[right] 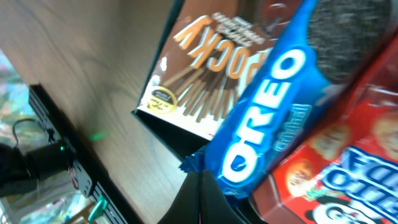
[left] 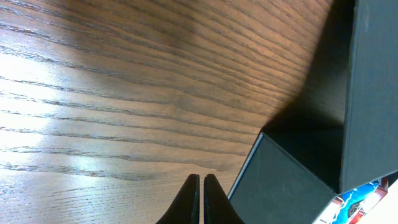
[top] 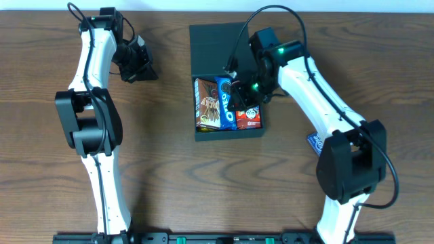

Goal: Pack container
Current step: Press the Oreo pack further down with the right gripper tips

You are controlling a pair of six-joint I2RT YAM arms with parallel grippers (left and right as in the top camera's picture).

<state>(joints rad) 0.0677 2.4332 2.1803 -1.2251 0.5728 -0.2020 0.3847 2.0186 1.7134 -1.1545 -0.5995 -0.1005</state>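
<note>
Blue Oreo packet (right: 273,118), sticking up beside the Pocky box (right: 205,81), could stop the container (top: 227,133) closing; left gripper (left: 200,190) and right gripper (right: 200,186) both sit pressed together, empty.

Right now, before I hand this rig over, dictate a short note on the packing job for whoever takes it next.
Left gripper: shut, empty, low over the table beside the container.
Right gripper: shut, above the open container, tips at the Oreo packet; whether it pinches it is unclear.
Done: Pocky box, Oreo packet and red packet lie side by side inside.
Left: a blue packet on the table by the right arm probably goes in; the lid is open.
</note>
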